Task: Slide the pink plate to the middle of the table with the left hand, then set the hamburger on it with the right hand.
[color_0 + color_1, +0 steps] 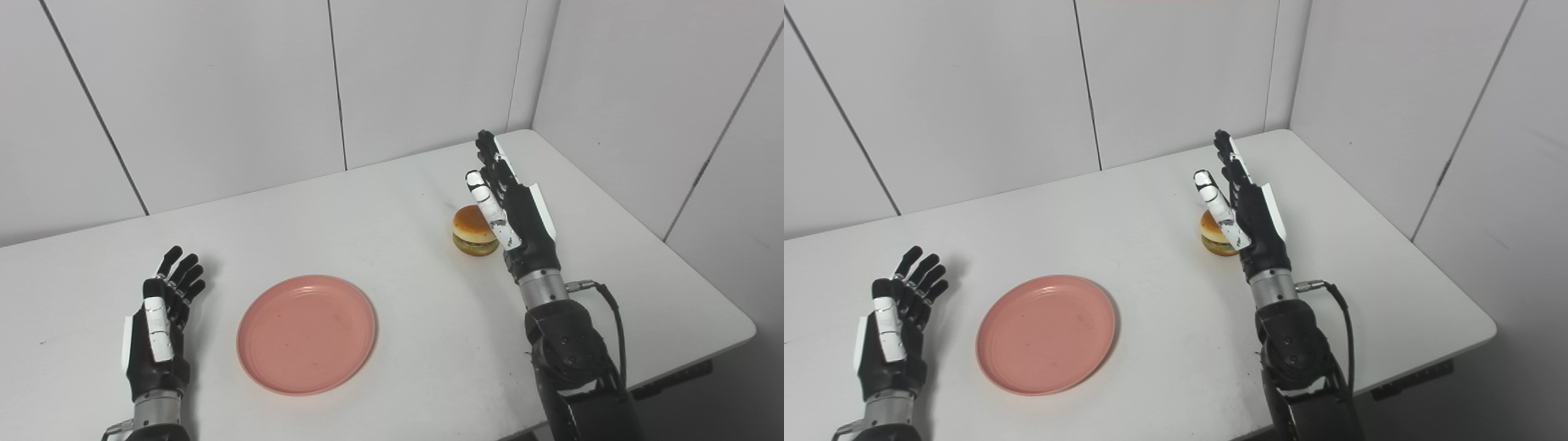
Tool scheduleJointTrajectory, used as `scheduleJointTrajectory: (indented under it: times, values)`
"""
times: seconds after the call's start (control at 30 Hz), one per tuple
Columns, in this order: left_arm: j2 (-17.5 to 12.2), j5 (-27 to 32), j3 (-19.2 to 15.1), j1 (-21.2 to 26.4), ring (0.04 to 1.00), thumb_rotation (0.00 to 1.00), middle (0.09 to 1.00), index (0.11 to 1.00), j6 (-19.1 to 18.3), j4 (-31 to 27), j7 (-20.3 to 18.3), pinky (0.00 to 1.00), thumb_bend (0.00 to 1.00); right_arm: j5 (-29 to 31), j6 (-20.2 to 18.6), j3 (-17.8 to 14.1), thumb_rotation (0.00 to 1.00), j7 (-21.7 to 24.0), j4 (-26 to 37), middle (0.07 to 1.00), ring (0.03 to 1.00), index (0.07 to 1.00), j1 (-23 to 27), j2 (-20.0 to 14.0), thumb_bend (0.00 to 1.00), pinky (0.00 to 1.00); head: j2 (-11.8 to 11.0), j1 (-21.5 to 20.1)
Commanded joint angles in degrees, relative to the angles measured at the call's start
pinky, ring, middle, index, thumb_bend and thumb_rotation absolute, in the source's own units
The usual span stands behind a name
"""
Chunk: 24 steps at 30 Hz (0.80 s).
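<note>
Nearest the front edge of the white table (429, 343), the left hand (160, 327) rests at the near left with its fingers spread and nothing in it, palm turned toward the middle. Just to its right, with a strip of bare tabletop between them, lies the pink plate (306, 334), flat and empty, sitting somewhat left of the table's centre and close to the near edge.

Farther back and to the right, the right hand (508, 205) stands upright on its forearm, fingers extended and apart, holding nothing. The hamburger (471, 231) sits on the table just to that hand's left, on its palm side, bun upward; in the right eye view the thumb overlaps it, so whether they touch I cannot tell.

The relation that matters for the coming move, as I judge it, is that the burger lies immediately left of the right hand's open palm, while the left hand is well apart from it. A short sideways closing of the right hand would take the burger. The plate lies nearer and to the left of the burger, so the carry would run toward the robot and leftward.
</note>
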<state>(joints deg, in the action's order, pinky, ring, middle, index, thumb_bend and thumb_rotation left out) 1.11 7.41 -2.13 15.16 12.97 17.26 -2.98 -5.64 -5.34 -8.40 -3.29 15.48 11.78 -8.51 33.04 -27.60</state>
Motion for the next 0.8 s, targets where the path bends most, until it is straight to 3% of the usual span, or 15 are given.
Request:
scheduleJointTrajectory:
  times: [0.0,0.23,0.3,0.53,0.77]
  values:
    - [-0.2,-0.6,0.2,-3.7,0.864,1.00,0.858,0.849,0.9,2.6,-0.4,0.85,0.75,-2.8,2.0,-0.1,0.84,-0.4,0.2,0.972,0.971,0.971,3.7,-2.9,0.68,0.97,0.0,0.0]
    - [0.1,-0.6,0.7,-4.7,0.873,1.00,0.864,0.861,-1.0,0.2,-0.1,0.87,0.76,-9.1,-1.8,0.2,0.71,-0.1,-1.4,0.949,0.950,0.953,6.3,-7.3,0.76,0.93,0.6,0.5]
    - [0.0,-1.0,1.0,-5.1,0.878,1.00,0.869,0.871,-1.8,-0.5,-0.2,0.88,0.77,-9.8,-1.6,0.5,0.61,1.1,-3.3,0.954,0.951,0.960,7.4,-9.6,0.78,0.92,0.6,0.5]
    - [-0.3,-0.6,1.7,-5.6,0.886,1.00,0.875,0.877,-3.3,-1.5,-1.0,0.90,0.79,-16.1,-4.6,4.1,0.56,5.6,-7.8,0.969,0.944,0.968,9.7,-16.5,0.83,0.87,0.7,0.6]
    - [-0.4,0.1,1.8,-5.4,0.887,1.00,0.875,0.877,-2.5,-1.0,-2.1,0.91,0.81,-21.2,-7.1,8.0,0.49,9.3,-12.8,0.964,0.927,0.962,12.5,-20.6,0.87,0.84,0.6,0.5]
